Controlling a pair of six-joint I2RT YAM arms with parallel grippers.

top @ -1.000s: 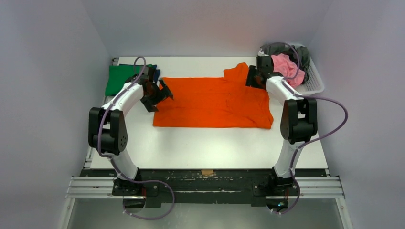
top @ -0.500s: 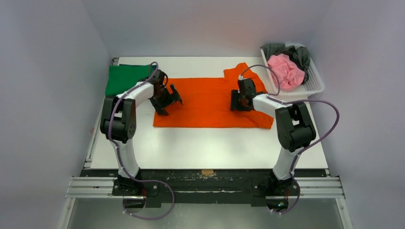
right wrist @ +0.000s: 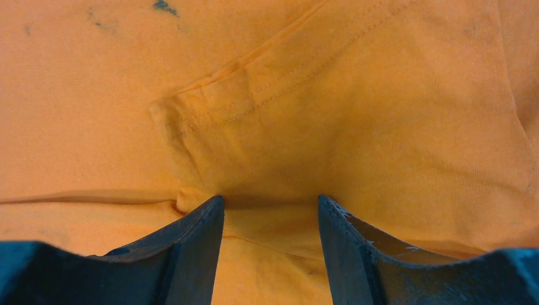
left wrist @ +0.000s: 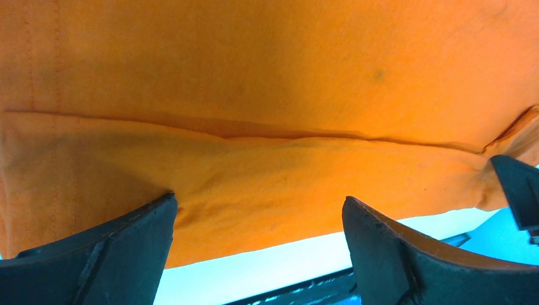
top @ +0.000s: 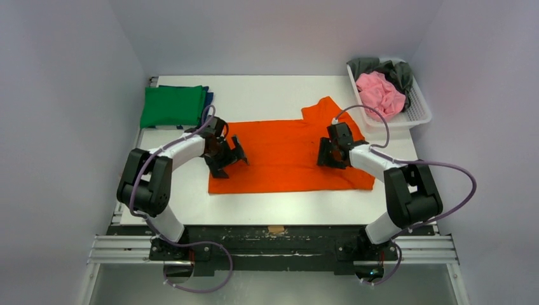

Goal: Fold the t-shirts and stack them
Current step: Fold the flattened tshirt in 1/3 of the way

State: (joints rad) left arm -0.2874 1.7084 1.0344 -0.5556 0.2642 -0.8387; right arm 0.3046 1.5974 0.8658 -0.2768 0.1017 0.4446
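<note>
A bright orange t-shirt (top: 286,155) lies flat across the table's middle, one sleeve pointing to the far side. My left gripper (top: 232,156) is open, low over the shirt's left part near its front edge; in the left wrist view (left wrist: 257,203) its fingers straddle a folded hem of orange cloth (left wrist: 267,95). My right gripper (top: 330,152) is open and rests on the shirt's right part; its fingers (right wrist: 191,248) press on the cloth (right wrist: 356,95) by a sleeve seam. A folded green shirt (top: 173,106) lies on a dark blue one (top: 207,96) at the far left.
A white mesh basket (top: 416,114) stands at the far right and holds a pink shirt (top: 380,93) and a dark grey one (top: 397,71). White walls close in the table on three sides. The table's front edge (top: 273,223) lies near the shirt's hem.
Both grippers have come in from the shirt's far corners onto the shirt and toward the near side. The orange shirt has shifted nearer to the front edge.
</note>
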